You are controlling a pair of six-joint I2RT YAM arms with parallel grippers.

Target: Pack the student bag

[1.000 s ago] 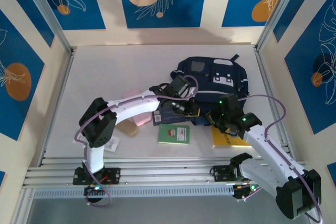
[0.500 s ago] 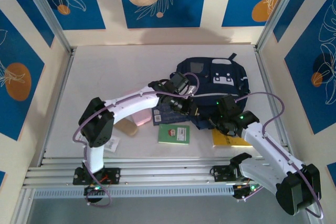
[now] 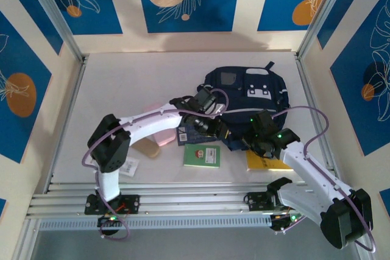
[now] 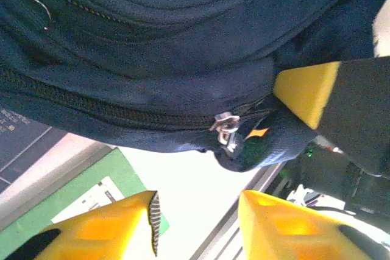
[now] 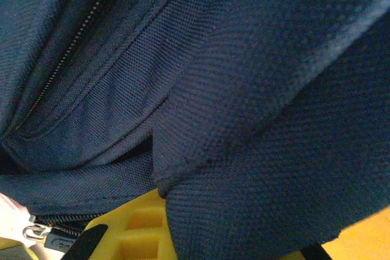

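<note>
The left arm stands on its base at the near left and climbs to a raised elbow. From there its white forearm runs right across the table, above a tan block and a pink thing. Its wrist tips down, so the left gripper hangs at the near edge of the bag, over a dark blue book. Its yellow fingers are spread with nothing between them, just short of the closed zip and its metal pull.

A green book lies flat just in front of that gripper. The bag lies flat right of the table's middle, towards the back, with its pale front patch facing up. A yellow book lies by its near right corner, partly under the right arm.

The right arm folds out to an elbow at the near right corner, and its forearm reaches back and left to the bag. The right gripper is pressed together on a fold of the bag's navy cloth at the near edge, close beside the zip pull and the left gripper.
</note>
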